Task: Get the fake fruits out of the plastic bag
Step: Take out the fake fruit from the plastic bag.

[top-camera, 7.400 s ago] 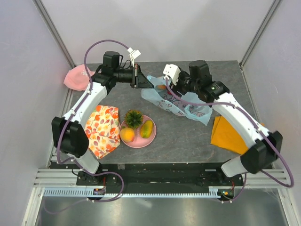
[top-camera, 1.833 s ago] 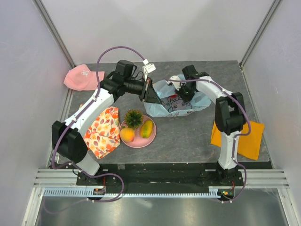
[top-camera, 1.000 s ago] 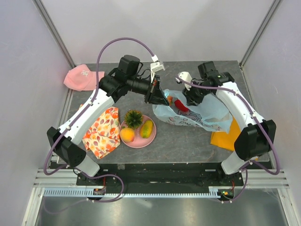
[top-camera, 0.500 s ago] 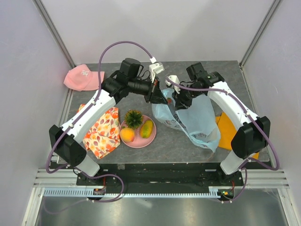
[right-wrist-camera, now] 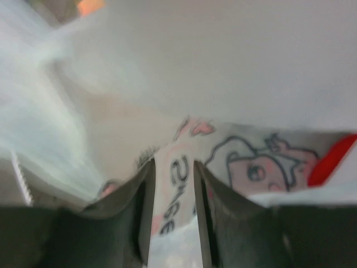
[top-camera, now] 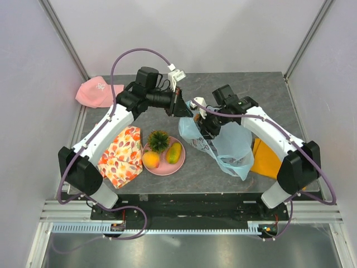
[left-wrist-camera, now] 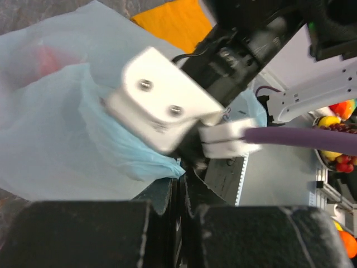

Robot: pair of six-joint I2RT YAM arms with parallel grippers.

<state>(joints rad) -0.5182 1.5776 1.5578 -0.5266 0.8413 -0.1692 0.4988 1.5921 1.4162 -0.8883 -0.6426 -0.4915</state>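
Note:
The light-blue plastic bag with its cat print hangs between my two grippers, its body drooping to the near right. My left gripper is shut on the bag's thin edge. My right gripper is partly open at a printed strip of the bag. A red shape shows beside the print in the right wrist view, and a red blur shows through the plastic in the left wrist view. An orange-pink bit shows at the bag's mouth. The pineapple, orange ball and mango lie on the pink plate.
A floral orange-and-white cloth lies left of the plate. A flat orange cloth lies under the bag's right side. A pink cap sits at the back left corner. Grey walls close in the table.
My right gripper has moved down and nearer, pulling the bag with it, so the bag now droops to the near right. My left gripper has drawn back a little, still holding the edge.

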